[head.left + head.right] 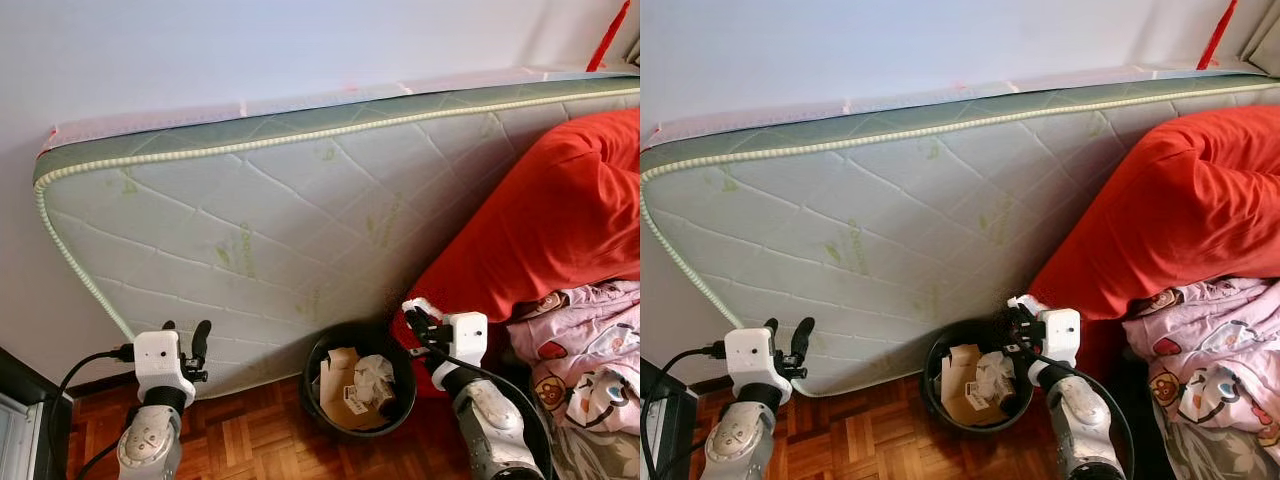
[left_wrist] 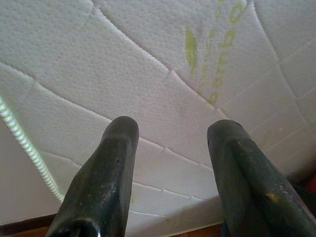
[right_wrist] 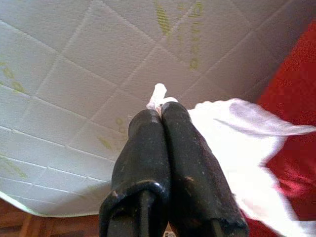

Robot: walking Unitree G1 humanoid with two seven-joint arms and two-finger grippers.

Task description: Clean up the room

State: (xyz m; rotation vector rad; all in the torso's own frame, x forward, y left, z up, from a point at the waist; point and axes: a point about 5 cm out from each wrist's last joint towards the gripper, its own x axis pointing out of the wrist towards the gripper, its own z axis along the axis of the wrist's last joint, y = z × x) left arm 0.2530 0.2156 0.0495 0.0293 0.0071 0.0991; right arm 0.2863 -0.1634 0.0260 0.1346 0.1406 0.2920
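White tissue (image 3: 237, 128) is pinched in the right gripper (image 1: 420, 318) just above the black bin's (image 1: 318, 405) rim; it should move over the middle before releasing. Left gripper (image 1: 185, 338) spread, idle.

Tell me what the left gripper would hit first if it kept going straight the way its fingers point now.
Most likely the mattress. The left gripper, fingers open and empty, aims straight at its white quilted face, with nothing in between. How far off it is cannot be judged.
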